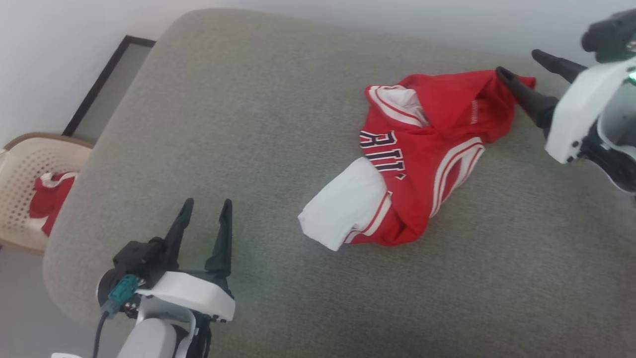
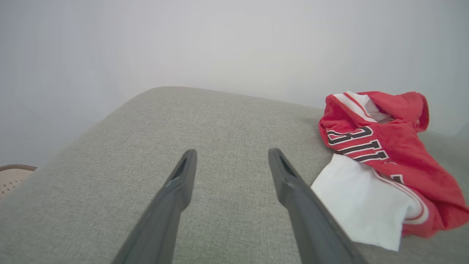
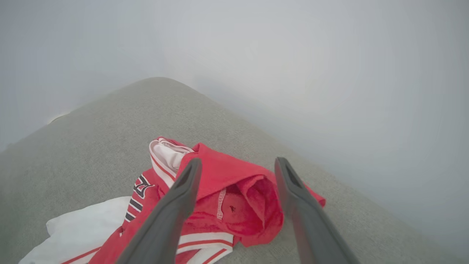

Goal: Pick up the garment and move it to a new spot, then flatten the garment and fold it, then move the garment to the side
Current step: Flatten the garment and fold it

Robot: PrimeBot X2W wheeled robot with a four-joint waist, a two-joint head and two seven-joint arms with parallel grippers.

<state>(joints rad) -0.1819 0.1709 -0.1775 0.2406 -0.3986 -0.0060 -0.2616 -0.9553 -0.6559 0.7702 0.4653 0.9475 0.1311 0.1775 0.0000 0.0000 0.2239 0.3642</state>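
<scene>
Your grey cushion (image 1: 278, 124) is roomy on the left, but the garment (image 1: 422, 164) lies crumpled on its far right part, near the rounded far edge. Drag it that way and it may slide off. It's bunched, white sleeve and red hem doubled over, so a pinch likely catches several layers and flattening stalls. The right gripper (image 1: 517, 61) hangs at the garment's far red fold, jaws spread, gripping nothing; touching or not, can't tell. The left gripper (image 1: 207, 203), jaws spread too, hovers well apart from the garment. Off the cushion's left sit a pale basket (image 1: 20, 164) holding a smaller red cloth (image 1: 49, 199) and a dark frame (image 1: 107, 79); neither looks in your way.
</scene>
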